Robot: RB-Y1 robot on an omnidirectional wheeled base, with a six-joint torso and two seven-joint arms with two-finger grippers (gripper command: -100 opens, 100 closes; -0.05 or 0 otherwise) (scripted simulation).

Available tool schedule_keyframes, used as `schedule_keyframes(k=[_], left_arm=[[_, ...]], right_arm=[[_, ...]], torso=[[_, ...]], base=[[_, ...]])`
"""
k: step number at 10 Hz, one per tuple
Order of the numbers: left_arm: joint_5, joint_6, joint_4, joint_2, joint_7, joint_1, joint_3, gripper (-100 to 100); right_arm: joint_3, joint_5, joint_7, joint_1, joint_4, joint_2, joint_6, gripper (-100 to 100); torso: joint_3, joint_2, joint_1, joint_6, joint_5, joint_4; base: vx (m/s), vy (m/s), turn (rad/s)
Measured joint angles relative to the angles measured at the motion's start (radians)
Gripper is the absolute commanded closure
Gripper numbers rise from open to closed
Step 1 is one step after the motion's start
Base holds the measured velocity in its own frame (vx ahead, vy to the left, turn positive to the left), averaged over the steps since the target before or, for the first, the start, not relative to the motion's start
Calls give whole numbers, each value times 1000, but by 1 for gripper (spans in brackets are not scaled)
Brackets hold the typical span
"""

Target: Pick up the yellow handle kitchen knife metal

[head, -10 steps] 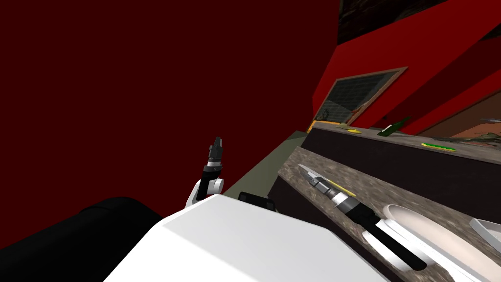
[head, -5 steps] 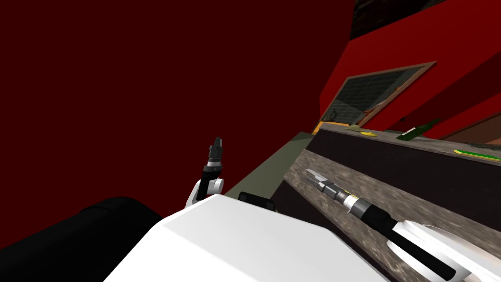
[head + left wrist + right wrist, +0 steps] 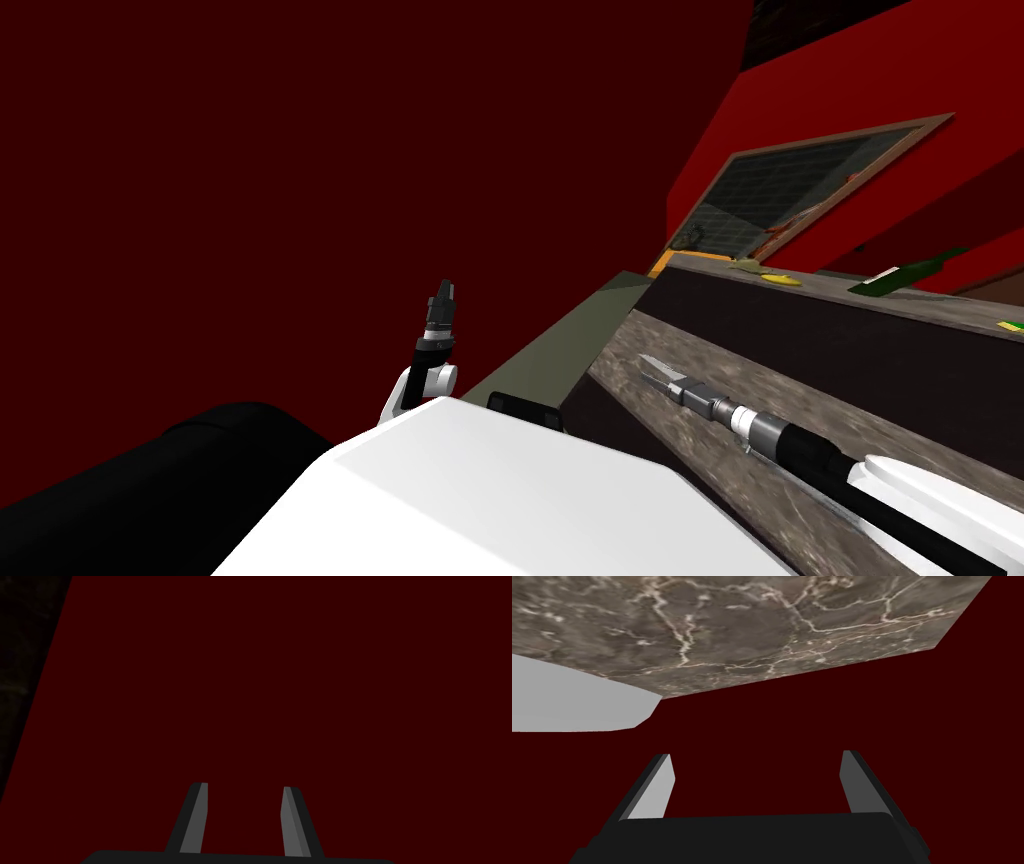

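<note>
Knife with the yellow handle: I cannot tell where it lies. A dark red wall [image 3: 300, 150] is the biggest thing in sight. The marbled counter [image 3: 780, 385] runs along it, with a raised ledge [image 3: 850, 300] behind carrying a green bottle [image 3: 905, 274] on its side. A white dish [image 3: 935, 490] sits on the counter under the right forearm. The right gripper [image 3: 650, 366] reaches out low over the counter, fingers wide apart [image 3: 757, 754] and holding nothing. The left gripper [image 3: 441, 290] points up by the wall, fingers parted [image 3: 245, 785], also holding nothing.
</note>
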Motion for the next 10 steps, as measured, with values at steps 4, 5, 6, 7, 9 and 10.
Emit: schedule_keyframes(k=[4,5,6,7,9,10], left_arm=[[0,0,0,0,0,0,0,0],[0,0,0,0,0,0,0,0],[0,0,0,0,0,0,0,0],[0,0,0,0,0,0,0,0],[0,0,0,0,0,0,0,0],[0,0,0,0,0,0,0,0]], right_arm=[[48,44,14,-17,98,-99,-27,-100],[47,48,18,-3,98,-126,-26,-100],[69,64,19,-11,120,-150,-26,-100],[74,68,18,-5,129,-177,-30,-100],[112,97,42,2,192,-221,-60,-100],[120,102,41,12,196,-249,-63,-100]], torso=[[-3,-5,0,-1,0,-1],[-2,-4,0,0,0,-1],[-2,-3,0,0,0,-1],[-1,-1,0,0,0,0],[-1,-3,0,0,0,-1],[-1,-2,0,0,0,0]], base=[[85,38,124],[74,35,90],[47,27,55],[53,23,113],[72,31,100],[53,12,94]])
